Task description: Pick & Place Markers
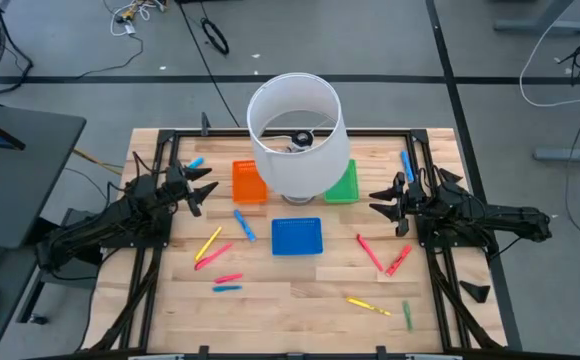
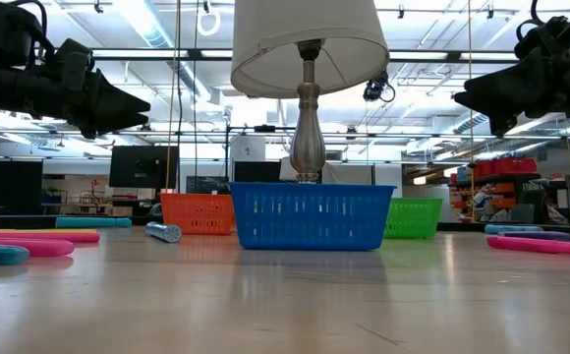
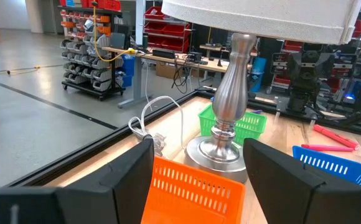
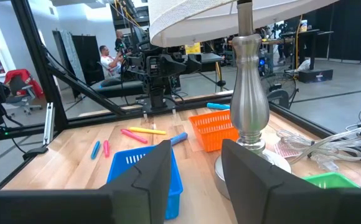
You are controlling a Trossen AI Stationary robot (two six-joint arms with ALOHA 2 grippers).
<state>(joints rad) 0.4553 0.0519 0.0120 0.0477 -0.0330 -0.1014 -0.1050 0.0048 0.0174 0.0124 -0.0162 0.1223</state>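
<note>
Markers (image 1: 227, 281) lie scattered on the table (image 1: 300, 300) nearest the front edge, red, blue, yellow and green (none in a tray). Farther in sits the blue tray (image 1: 297, 237), with more markers either side. Beyond it the left gripper (image 1: 202, 192) and right gripper (image 1: 381, 201) hover above the wood, fingers apart, holding nothing. Behind stand the orange tray (image 1: 247, 182), lamp (image 1: 297, 135) and green tray (image 1: 345, 186).
</note>
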